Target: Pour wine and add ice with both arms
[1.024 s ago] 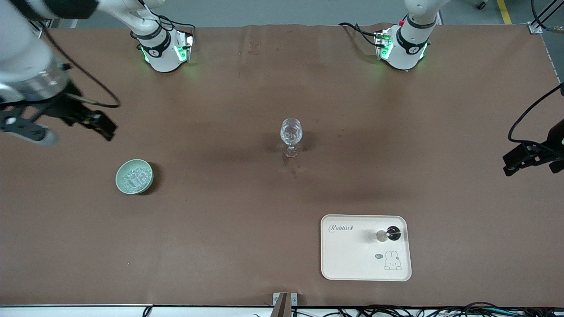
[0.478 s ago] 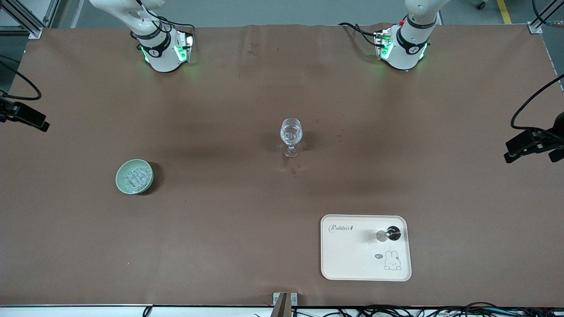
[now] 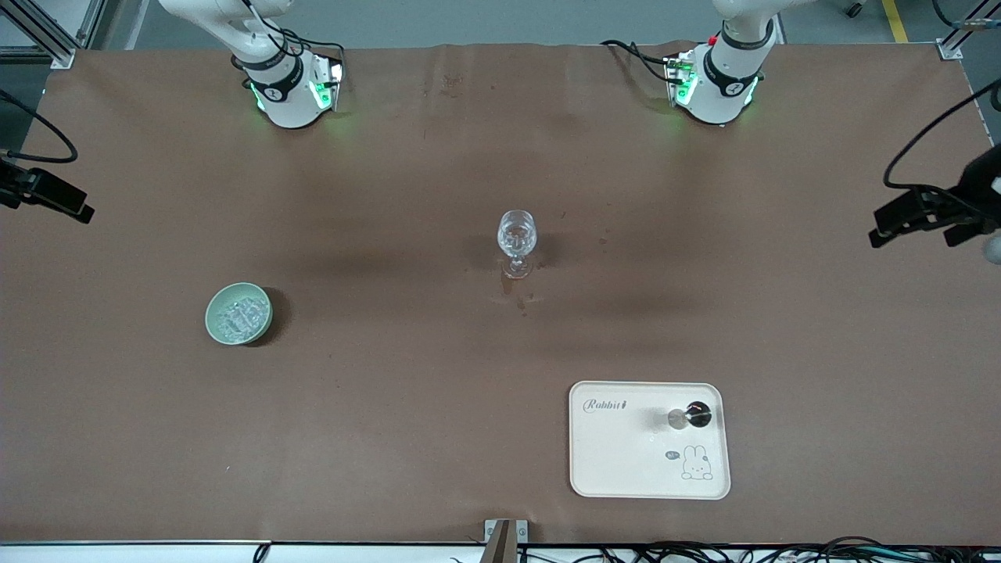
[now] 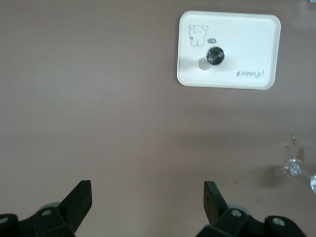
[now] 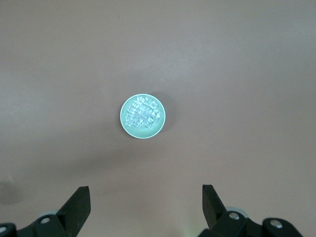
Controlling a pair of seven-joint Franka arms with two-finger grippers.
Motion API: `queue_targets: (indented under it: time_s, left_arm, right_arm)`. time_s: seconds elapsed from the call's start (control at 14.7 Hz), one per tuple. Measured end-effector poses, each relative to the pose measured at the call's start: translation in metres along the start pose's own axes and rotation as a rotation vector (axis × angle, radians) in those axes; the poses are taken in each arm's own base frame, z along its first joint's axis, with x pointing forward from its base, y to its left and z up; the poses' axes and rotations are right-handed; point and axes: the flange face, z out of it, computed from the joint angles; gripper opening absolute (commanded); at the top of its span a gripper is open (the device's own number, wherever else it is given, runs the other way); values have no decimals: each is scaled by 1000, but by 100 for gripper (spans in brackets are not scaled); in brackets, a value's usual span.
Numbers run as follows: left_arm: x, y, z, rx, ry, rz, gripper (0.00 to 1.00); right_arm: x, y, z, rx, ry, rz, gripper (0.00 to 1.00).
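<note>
Ice (image 3: 237, 315): small clear glassy chunks, heaped in round pale green bowl (image 3: 211, 319) toward right arm's end of brown table (image 3: 391, 407). Right gripper (image 5: 145, 202): black, two-finger, up over table edge at that end, jaws spread wide, empty. Clear stemmed glass (image 3: 517, 238): upright, mid-table. Cream rectangular tray (image 3: 626, 469): nearer front camera, bearing small silvery hourglass-shaped metal jigger (image 3: 677, 419), upright. Left gripper (image 4: 148, 202): over left arm's end, jaws wide apart, empty.
</note>
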Motion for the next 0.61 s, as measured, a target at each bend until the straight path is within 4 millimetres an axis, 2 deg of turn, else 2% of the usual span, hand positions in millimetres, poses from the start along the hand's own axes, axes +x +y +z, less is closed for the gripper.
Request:
queue_targets:
  time_s: [0.27,0.48,0.61]
  left_arm:
    - [-37,14,6,28,-11,6,100]
    - [-68,13,8,34,8,6,100]
    - [-81,14,7,35,13,8,100]
  right_arm:
    - [1,7,1,0,1,-46,100]
    - [4,6,0,19,19,-52,100]
    - [4,4,-1,49,23,-51,100]
